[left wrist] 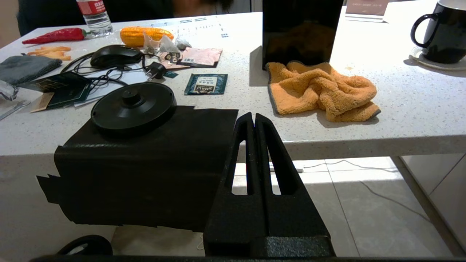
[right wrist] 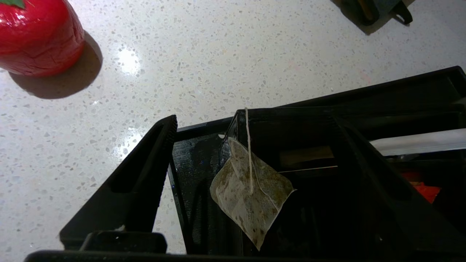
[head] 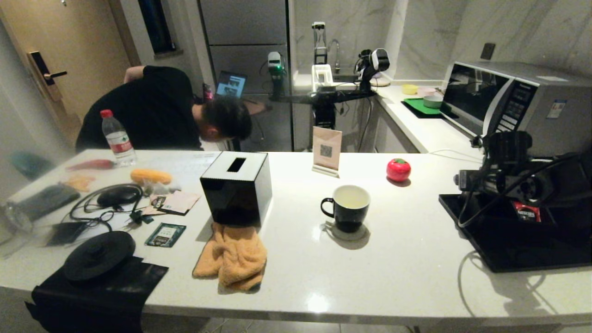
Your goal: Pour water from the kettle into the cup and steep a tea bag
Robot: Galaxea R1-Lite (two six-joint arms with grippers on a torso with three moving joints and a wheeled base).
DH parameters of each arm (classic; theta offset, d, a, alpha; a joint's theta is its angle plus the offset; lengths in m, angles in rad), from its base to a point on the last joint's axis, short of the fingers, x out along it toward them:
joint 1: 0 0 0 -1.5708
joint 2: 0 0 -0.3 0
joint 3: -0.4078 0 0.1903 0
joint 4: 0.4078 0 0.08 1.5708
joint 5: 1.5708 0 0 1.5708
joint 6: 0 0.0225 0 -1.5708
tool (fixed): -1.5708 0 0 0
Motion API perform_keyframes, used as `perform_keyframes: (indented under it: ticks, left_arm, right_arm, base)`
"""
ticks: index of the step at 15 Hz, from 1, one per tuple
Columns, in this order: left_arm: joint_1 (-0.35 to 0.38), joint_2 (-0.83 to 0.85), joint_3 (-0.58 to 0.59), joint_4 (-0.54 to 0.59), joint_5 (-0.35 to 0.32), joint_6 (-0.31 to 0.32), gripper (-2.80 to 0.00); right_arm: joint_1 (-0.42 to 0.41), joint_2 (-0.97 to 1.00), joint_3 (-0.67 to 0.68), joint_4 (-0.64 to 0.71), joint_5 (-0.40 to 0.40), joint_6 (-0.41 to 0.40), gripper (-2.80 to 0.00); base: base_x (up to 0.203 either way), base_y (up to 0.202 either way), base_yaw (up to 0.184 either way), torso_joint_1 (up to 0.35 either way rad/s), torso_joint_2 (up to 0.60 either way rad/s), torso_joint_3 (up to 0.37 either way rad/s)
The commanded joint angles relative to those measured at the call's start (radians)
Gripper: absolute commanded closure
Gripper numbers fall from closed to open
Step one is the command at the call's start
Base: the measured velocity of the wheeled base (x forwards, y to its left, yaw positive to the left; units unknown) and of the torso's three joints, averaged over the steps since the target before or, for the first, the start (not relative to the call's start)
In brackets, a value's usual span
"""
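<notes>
The black cup [head: 346,208] with a white inside stands on a coaster mid-counter, with pale yellowish water [head: 350,200] in it; it also shows in the left wrist view [left wrist: 442,36]. The kettle is out of view. My right gripper [right wrist: 253,120] is open over the black compartmented box [head: 513,245] at the right. The grey-green tea bag [right wrist: 251,193] hangs between its spread fingers without touching either. The bag's string [right wrist: 248,138] runs up over a black wall of the box [right wrist: 284,112]. My left gripper [left wrist: 253,115] is shut and empty, parked higher than the counter's front edge.
A black tissue box [head: 237,187] and an orange cloth [head: 233,256] lie left of the cup. A red tomato-shaped thing [head: 398,169] sits behind it. The round kettle base [head: 98,255], cables and packets crowd the left. A person [head: 157,111] bends behind the counter.
</notes>
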Motion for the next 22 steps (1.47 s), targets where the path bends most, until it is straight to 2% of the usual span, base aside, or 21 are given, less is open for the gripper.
perform_keyframes:
  ticks: [1,8,15,22]
  left_arm:
    - [0.0,0.0,0.0,0.0,-0.001,0.001,0.0]
    - [0.0,0.0,0.0,0.0,-0.001,0.001,0.0]
    - [0.0,0.0,0.0,0.0,-0.001,0.001,0.0]
    - [0.0,0.0,0.0,0.0,-0.001,0.001,0.0]
  right_arm:
    - [0.0,-0.018,0.001,0.003,-0.001,0.0,-2.8]
    - [0.0,-0.079,-0.023,0.156,0.021,0.002,-2.8]
    - [-0.002,-0.074,-0.149,0.364,0.042,0.003,-2.8]
    - [-0.002,-0.031,-0.18,0.406,0.047,0.012,-2.8]
  base:
    - [0.0,0.0,0.0,0.0,0.0,0.0]
    - [0.0,0.0,0.0,0.0,0.0,0.0]
    - [0.0,0.0,0.0,0.0,0.0,0.0]
    - [0.0,0.0,0.0,0.0,0.0,0.0]
